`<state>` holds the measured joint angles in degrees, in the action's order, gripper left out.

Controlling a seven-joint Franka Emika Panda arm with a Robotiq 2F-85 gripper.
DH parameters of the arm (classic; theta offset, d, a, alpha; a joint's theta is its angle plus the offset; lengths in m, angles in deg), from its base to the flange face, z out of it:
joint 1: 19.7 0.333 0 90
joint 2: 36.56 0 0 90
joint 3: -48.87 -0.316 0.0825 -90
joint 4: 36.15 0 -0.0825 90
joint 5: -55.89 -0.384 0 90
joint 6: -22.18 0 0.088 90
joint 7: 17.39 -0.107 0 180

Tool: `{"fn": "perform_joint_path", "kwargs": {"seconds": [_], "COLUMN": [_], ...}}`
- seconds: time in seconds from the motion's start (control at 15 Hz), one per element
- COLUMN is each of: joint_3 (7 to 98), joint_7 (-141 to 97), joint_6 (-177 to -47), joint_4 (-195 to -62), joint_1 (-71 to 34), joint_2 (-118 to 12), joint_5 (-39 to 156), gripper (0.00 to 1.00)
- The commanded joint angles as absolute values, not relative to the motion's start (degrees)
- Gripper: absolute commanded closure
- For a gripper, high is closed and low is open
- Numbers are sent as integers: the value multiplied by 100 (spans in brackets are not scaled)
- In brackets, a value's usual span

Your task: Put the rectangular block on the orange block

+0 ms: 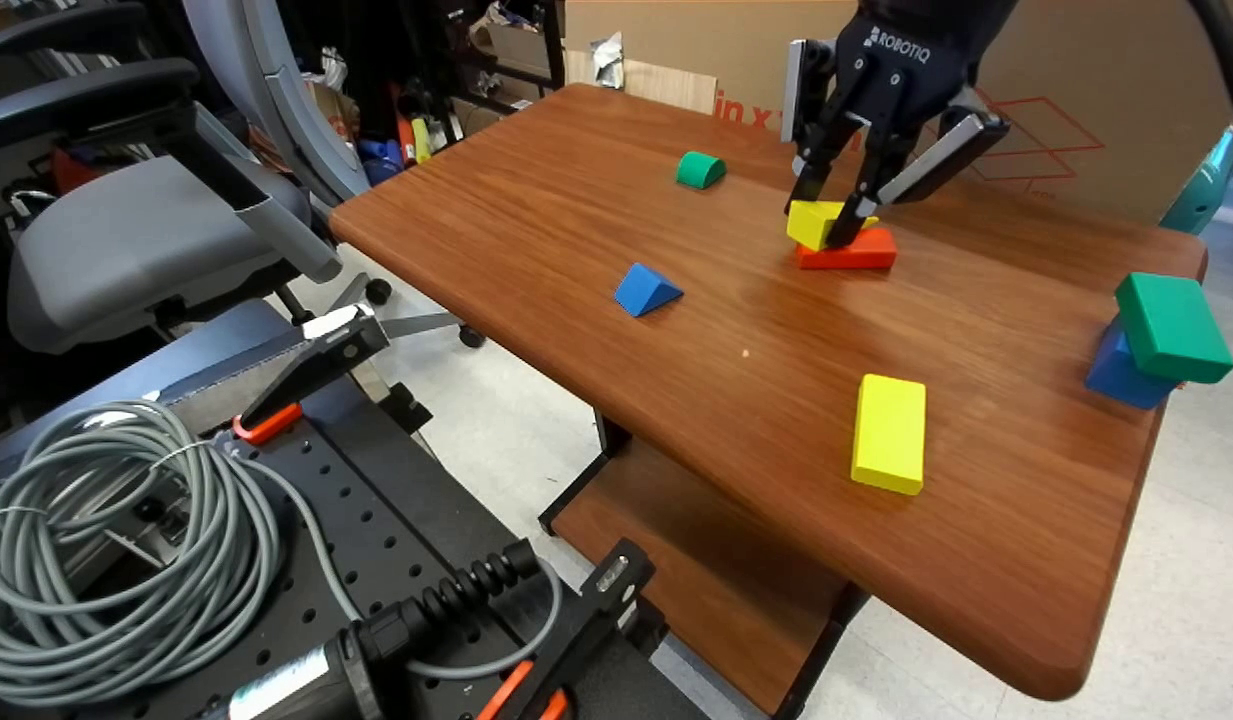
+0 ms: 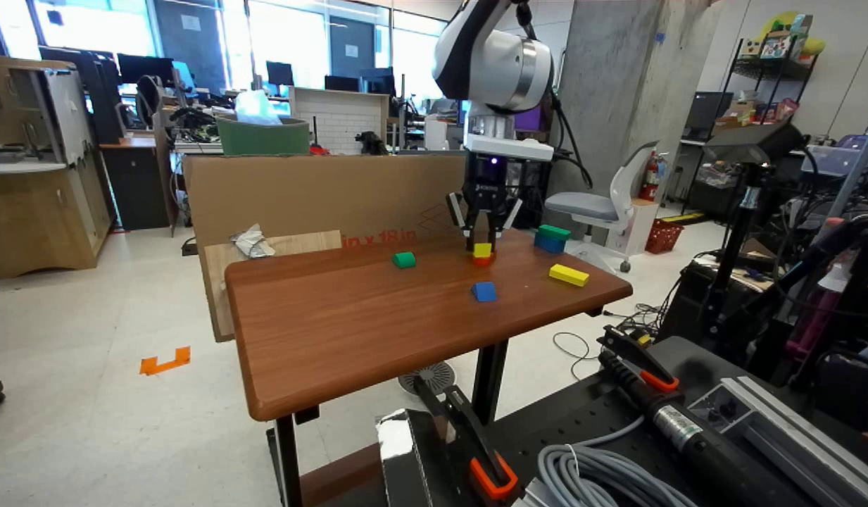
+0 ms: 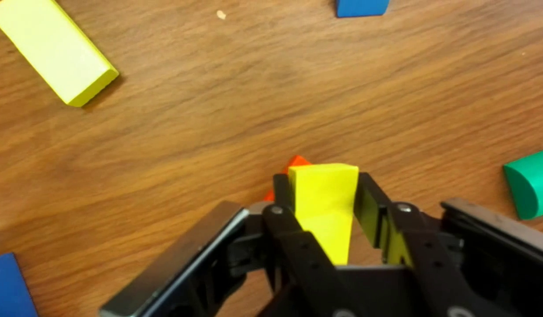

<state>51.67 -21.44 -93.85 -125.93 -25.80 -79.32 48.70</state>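
Note:
The rectangular block, a small bright yellow piece (image 1: 812, 226), is between the fingers of my gripper (image 1: 824, 214). In the wrist view, the fingers (image 3: 325, 189) are on both sides of the yellow block (image 3: 325, 202). The flat orange-red block (image 1: 861, 252) lies on the table right below it. In an exterior view, the yellow block (image 2: 482, 250) shows directly above the orange block (image 2: 483, 261). In the wrist view, the yellow block and a finger hide most of the orange block (image 3: 299, 160). I cannot tell whether the two blocks touch.
A longer yellow block (image 1: 889, 435) lies toward the table's front. A blue triangular block (image 1: 646, 290) and a green half-round block (image 1: 700, 170) lie to the side. A green block (image 1: 1174, 327) rests on a blue block (image 1: 1126, 370) by the table edge. A cardboard sheet (image 2: 321, 190) stands behind the table.

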Motion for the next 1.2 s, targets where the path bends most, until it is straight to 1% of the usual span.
{"fn": "perform_joint_path", "kwargs": {"seconds": [0.0,0.2,0.27,0.73,1.0,1.07,1.13], "joint_3": [5198,5190,5193,5152,4754,4904,4873], "joint_7": [-2265,-2221,-2200,-2287,-1784,-2069,-2056], "joint_6": [-9393,-9604,-9674,-9846,-10187,-9936,-9948], "joint_4": [-12607,-12948,-13094,-13881,-14272,-13883,-13926], "joint_1": [-2435,-2337,-2278,-1784,-1893,-1800,-1787], "joint_2": [-7837,-7485,-7319,-6410,-6148,-6424,-6402], "joint_5": [4978,5021,5073,5867,5341,5574,5554], "gripper": [27,4,1,0,0,0,0]}}
